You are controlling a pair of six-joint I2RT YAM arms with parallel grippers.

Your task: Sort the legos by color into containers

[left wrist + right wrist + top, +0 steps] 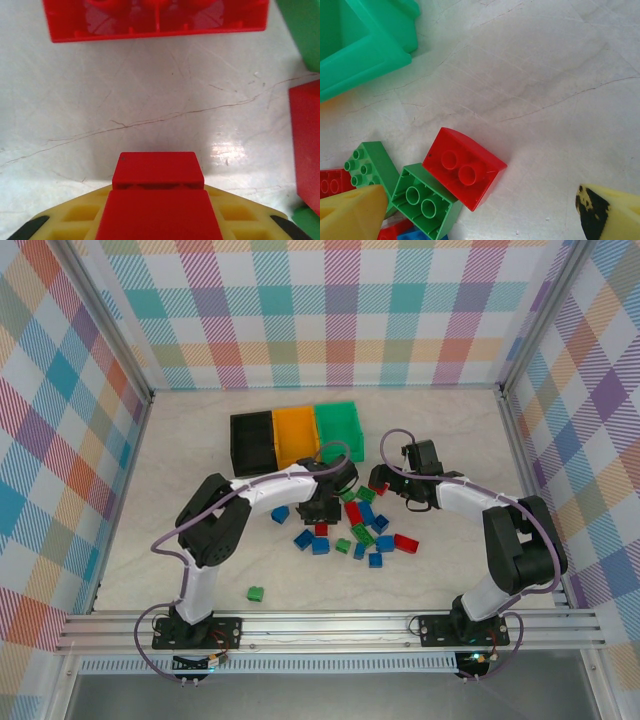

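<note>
- Along the far side of the table (180, 470), three bins stand in a touching row: one black bin (252, 440), one orange bin (296, 435) and one green bin (340, 428)
- Between the bins and the arm bases lie the legos (360, 535); the top view gives roughly eight blue, five green and four red, some partly hidden by the arms
- One lone green brick (256, 593) lies well apart from the rest, near the left arm's base
- One left gripper (322, 510) sits low at the pile's left edge, its jaws clenched on one held red brick (157, 172) between two yellow pads (75, 215)
- Its wrist view has two more red bricks on the table: an upturned red brick (155, 20) beyond and a side red brick (305, 145) at the right
- One right gripper (383, 485), just in front of the green bin, has its jaws released wide
- Near its fingertips lie one curved red brick (465, 167) touching one green hollow brick (422, 200), and one green studded brick (370, 167) beside them
</note>
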